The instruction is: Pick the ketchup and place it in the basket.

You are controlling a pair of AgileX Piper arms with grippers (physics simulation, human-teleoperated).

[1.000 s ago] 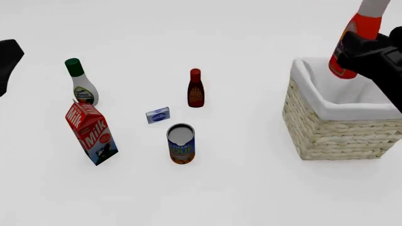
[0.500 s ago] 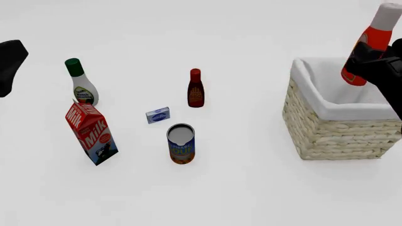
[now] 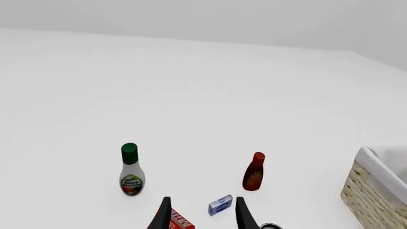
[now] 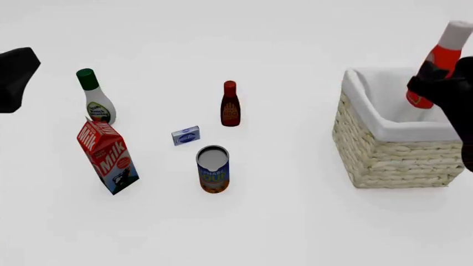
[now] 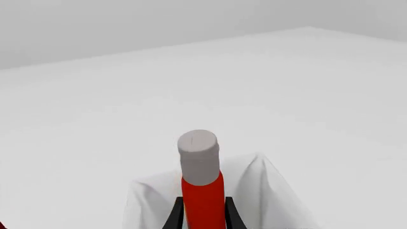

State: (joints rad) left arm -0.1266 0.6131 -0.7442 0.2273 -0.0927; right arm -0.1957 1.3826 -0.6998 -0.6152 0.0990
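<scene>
Right hand (image 5: 203, 215) is clamped on the ketchup (image 4: 436, 61), which tilts over the basket (image 4: 391, 155) at 3 o'clock; its base is visible below the gripper. Left hand (image 3: 202, 215) gapes empty, mostly cut off, above the milk (image 4: 107, 156).

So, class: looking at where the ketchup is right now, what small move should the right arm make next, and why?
Probably lower a little further, then release. The right pincer grips the ketchup tilted over the basket, its base just inside the cloth-lined rim but apparently not yet resting on the bottom, so letting go now might tip it.
</scene>
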